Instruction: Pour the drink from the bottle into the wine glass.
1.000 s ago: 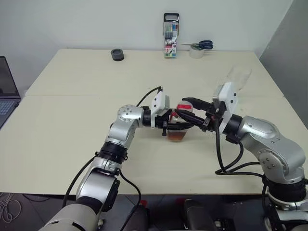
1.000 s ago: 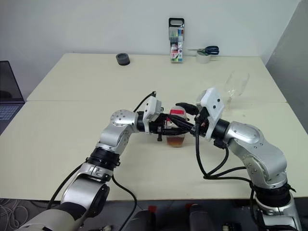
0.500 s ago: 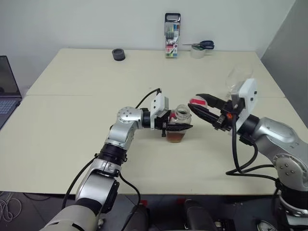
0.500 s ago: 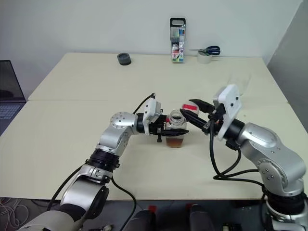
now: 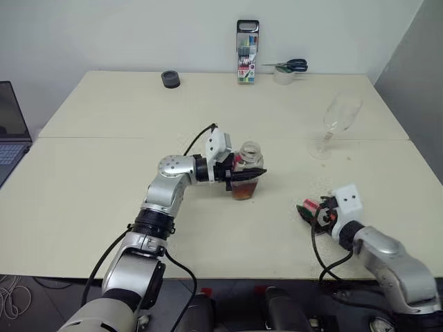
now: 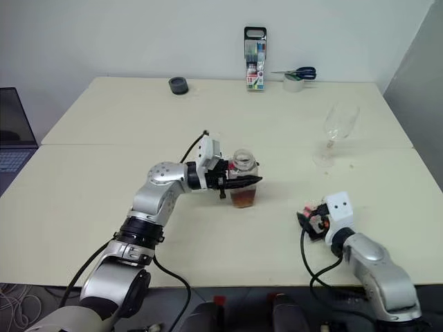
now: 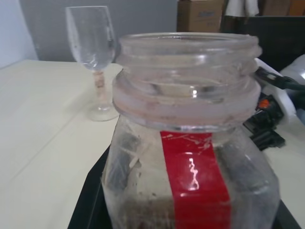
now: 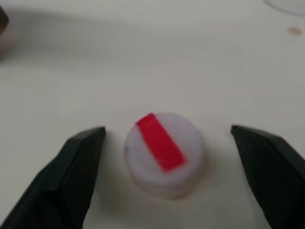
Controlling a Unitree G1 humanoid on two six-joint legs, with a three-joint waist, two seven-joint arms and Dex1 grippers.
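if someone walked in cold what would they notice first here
Mid-table, the left pincer is clamped on a small clear plastic bottle with a red label strip, uncapped, amber drink low inside. Near the front right edge, the right pincer stands open around a white cap with a red stripe lying on the cream table. An empty clear stemmed wine glass stands farther back on the right.

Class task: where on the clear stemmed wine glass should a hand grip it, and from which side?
Probably the thin stem of the clear stemmed wine glass, between rounded bowl and flat foot, approached level from the robot's side. It stands upright, apart from other things, so nothing blocks that approach.
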